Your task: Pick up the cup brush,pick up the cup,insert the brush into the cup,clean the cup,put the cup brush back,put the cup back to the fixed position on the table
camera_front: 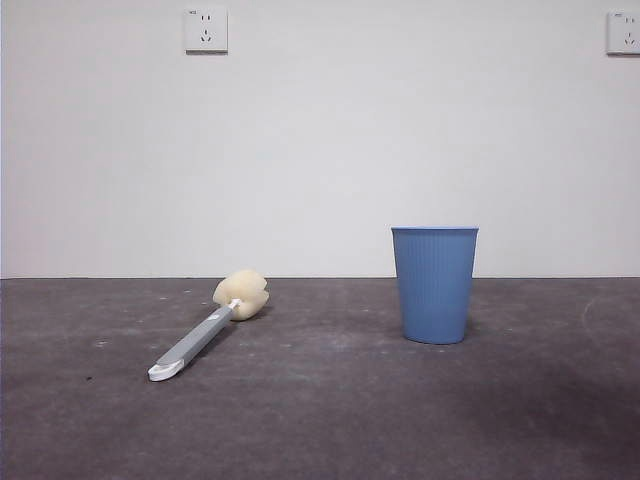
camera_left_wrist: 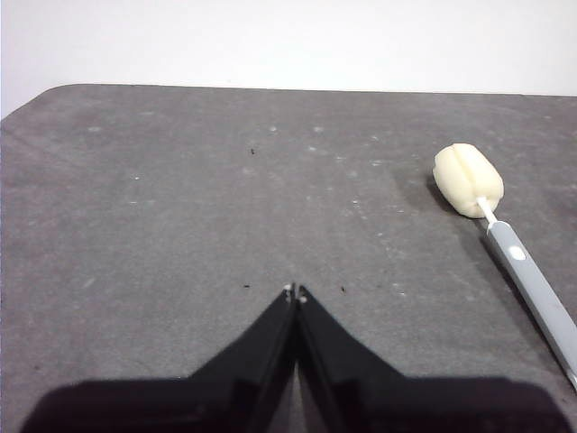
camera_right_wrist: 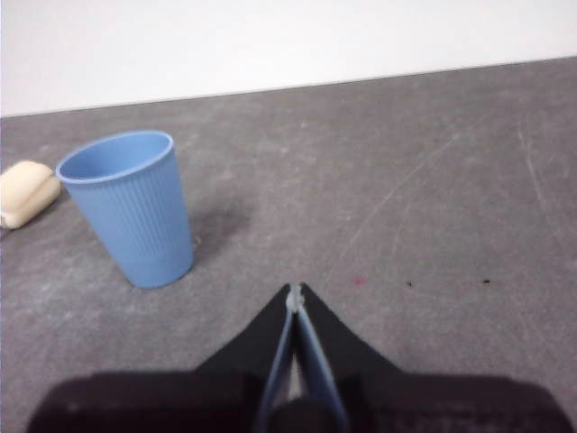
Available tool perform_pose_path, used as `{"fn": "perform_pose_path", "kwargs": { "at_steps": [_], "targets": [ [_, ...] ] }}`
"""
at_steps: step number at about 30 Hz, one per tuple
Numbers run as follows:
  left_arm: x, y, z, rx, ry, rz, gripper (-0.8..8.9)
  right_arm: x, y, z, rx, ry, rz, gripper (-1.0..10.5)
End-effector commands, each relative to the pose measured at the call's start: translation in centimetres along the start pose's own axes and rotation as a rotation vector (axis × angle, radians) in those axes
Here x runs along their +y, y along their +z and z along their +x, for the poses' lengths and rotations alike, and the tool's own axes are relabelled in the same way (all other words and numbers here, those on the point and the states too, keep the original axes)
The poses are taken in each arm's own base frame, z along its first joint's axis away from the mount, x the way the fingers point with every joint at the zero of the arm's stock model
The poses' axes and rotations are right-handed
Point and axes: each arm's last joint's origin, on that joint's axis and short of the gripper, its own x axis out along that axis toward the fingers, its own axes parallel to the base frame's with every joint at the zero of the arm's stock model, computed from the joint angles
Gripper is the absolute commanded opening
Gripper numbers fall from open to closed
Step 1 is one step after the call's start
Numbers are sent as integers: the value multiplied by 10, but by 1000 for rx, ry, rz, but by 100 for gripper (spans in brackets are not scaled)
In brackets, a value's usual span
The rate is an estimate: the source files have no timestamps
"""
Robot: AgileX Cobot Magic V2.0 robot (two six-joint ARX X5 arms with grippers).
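**Brush and cup resting on the counter, both end effectors closed and empty**

The cup brush [camera_front: 205, 327] is lying flat on the dark grey counter [camera_front: 330, 420], on the left side of the front view. Its cream-yellow sponge head [camera_front: 242, 294] is pointing away toward the white wall [camera_front: 320, 140], while its grey handle is running back toward the camera and ending in a white looped tip [camera_front: 165, 371]. The cup [camera_front: 434, 284] is standing upright, mouth up, on the right side of the same view, well apart from the brush. Two wall sockets [camera_front: 205, 30] are showing high on the wall, one of them at the right edge.

The left end effector [camera_left_wrist: 295, 290] is hanging above bare counter with its two black jaws pressed together at the tips, gripping nothing. The brush [camera_left_wrist: 505, 234] is lying off to one side of it, near but not touching.

The right end effector [camera_right_wrist: 295, 289] is likewise hovering over the counter with its jaws meeting at the tips, holding nothing. The cup [camera_right_wrist: 133, 207] is standing near it and apart from it, its open rim facing up, and the sponge head [camera_right_wrist: 25, 191] is peeking in just beyond the cup at the picture's edge.

Neither arm is showing in the front view.
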Motion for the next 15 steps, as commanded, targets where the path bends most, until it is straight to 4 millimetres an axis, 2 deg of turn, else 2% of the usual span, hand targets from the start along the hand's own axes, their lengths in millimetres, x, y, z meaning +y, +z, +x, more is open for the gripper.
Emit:
{"fn": "perform_pose_path", "kwargs": {
  "at_steps": [1, 15],
  "targets": [
    [1, -4, 1, 8, 5, -7, -3, 0, -5, 1, 15, 0, 13, 1],
    [1, -4, 1, 8, 5, -7, -3, -1, -4, 1, 12, -3, 37, 1]
  ]
}}
